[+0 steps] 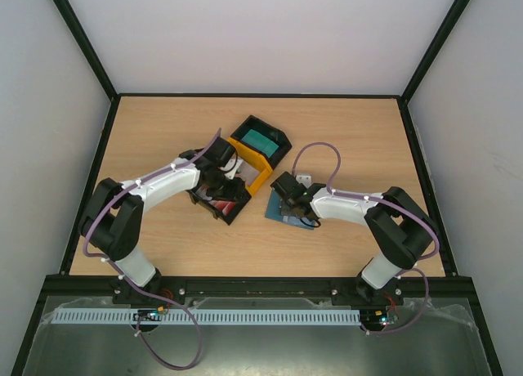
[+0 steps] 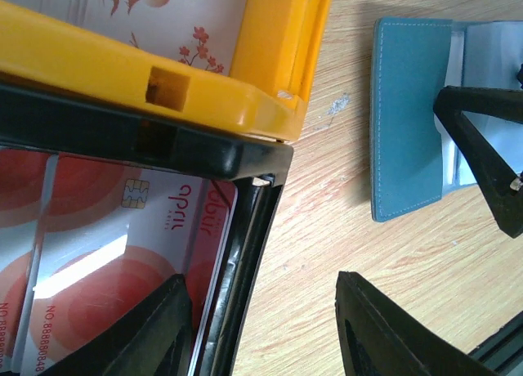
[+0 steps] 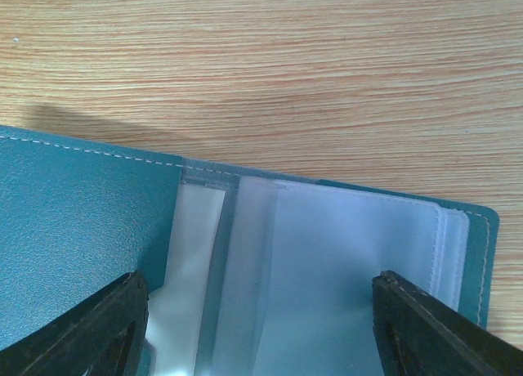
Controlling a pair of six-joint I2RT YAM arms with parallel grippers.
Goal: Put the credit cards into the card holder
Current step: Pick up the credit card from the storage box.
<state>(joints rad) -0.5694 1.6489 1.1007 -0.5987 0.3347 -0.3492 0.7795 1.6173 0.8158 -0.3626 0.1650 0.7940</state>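
Left wrist view is showing my left gripper (image 2: 261, 284) hanging low over a corner of the black tray (image 2: 245, 229). Its two fingers (image 2: 147, 331) are standing apart, released, with only the tray wall between them. One finger is sitting inside the tray, above the credit cards (image 2: 114, 253), and the other is hanging outside, above the bare table (image 2: 327, 245). I am judging that I am straddling the wall in this way because the top card is lying tight against it, so one finger must come down just at the card's edge. Whether the inner finger is touching the card, I cannot tell. Ahead of my fingertips, a blossom-printed card (image 2: 192, 29) is resting in the yellow tray (image 2: 163, 73).

The card holder (image 2: 409, 114) is lying open on the table, on the outer side of my left fingers, with bare wood between it and the tray. My right gripper (image 3: 260, 279) is hovering directly above it, jaws spread wide and gripping nothing. One finger (image 3: 82, 331) is standing near the blue cover (image 3: 82, 221) and the other over the clear sleeves (image 3: 343, 253). I am thinking this wide stance is serving to hold the flaps apart, so a pocket is ready. No card is showing in the sleeves, so the task is seeming near its beginning.
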